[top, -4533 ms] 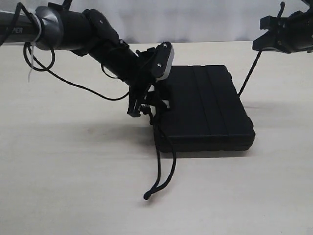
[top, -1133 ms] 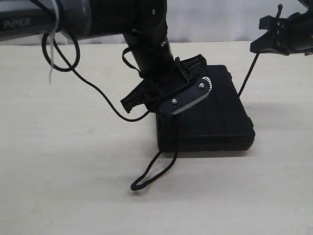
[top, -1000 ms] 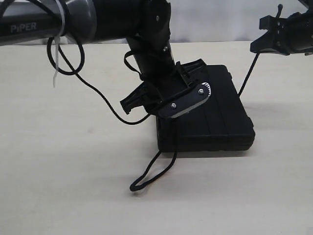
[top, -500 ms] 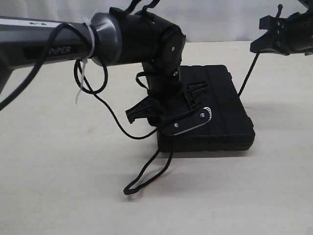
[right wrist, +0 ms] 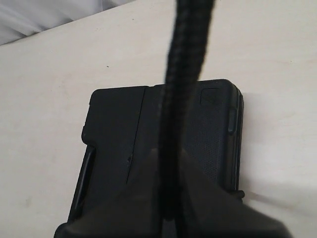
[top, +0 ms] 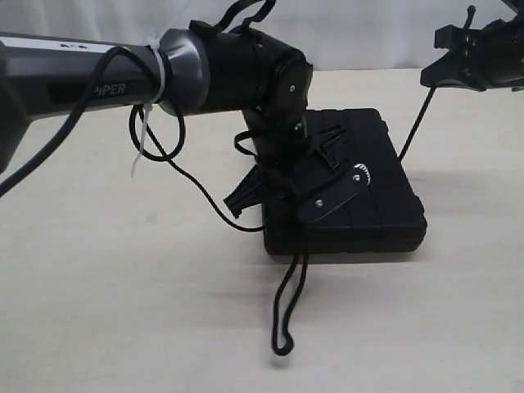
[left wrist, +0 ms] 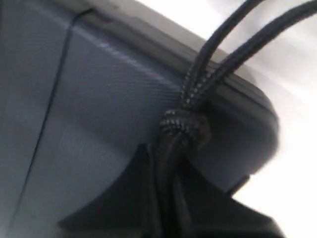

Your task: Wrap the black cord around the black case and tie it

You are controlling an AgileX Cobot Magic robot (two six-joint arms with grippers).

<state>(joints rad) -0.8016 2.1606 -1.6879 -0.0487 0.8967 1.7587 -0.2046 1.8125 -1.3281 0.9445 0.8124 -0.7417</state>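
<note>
Left pincer [left wrist: 169, 156] is clamping the thin limp black cord [top: 286, 303] at its knot over the flat matte-black plastic case [top: 377, 188]; right pincer [top: 460, 56], upper right, is pinching the far end taut for wrapping.

1. Exterior view: the left claw [top: 286, 205] is down over the black case [top: 385, 188]. The case corner beneath it is covered, and its tips are lost, black on black.
2. The right claw [top: 460, 56] is cut by the frame's edge. Where the black cord [top: 417, 123] enters it is too small to read.
3. Left wrist view: all soft. The cord strands leave the frame beyond the claw, and the fingers [left wrist: 129, 198] are cropped.
4. Right wrist view: the cord is a blur ahead of the claw, masking a strip of the case.
</note>
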